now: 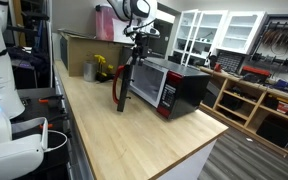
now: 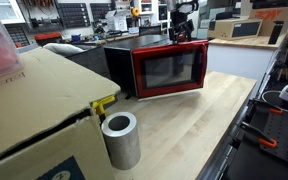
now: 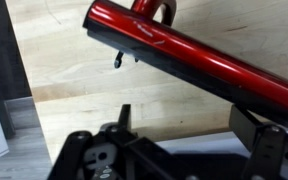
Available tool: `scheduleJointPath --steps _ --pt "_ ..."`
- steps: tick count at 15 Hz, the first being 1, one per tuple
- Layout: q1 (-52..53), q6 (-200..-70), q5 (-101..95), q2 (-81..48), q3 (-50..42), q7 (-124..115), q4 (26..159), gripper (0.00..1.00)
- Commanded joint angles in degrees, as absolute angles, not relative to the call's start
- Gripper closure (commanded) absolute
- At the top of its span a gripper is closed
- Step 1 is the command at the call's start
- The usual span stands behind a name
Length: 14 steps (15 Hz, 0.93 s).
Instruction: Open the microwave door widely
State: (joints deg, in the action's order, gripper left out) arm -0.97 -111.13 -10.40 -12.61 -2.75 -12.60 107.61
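Microwave door (image 1: 122, 85) stands swung well out from the microwave (image 1: 176, 88), its top edge just ahead of the gripper (image 3: 182, 115), whose fingers (image 3: 124, 116) are spread and empty; a final widening push seemingly remains.

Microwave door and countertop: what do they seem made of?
Microwave door: glossy red lacquered metal or plastic, can't tell which; bright streak highlights run along its edge. Countertop: pale wood or wood laminate, matte, with faint grain lines.
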Motion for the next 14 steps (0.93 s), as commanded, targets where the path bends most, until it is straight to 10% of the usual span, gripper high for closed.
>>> scheduleJointPath --steps 1,14 --pt "0.9 -112.8 -12.6 -7.3 -3.4 -25.8 112.9 0.0" --pt "2.2 -121.8 -0.6 -1.4 -0.1 -43.7 122.2 0.0"
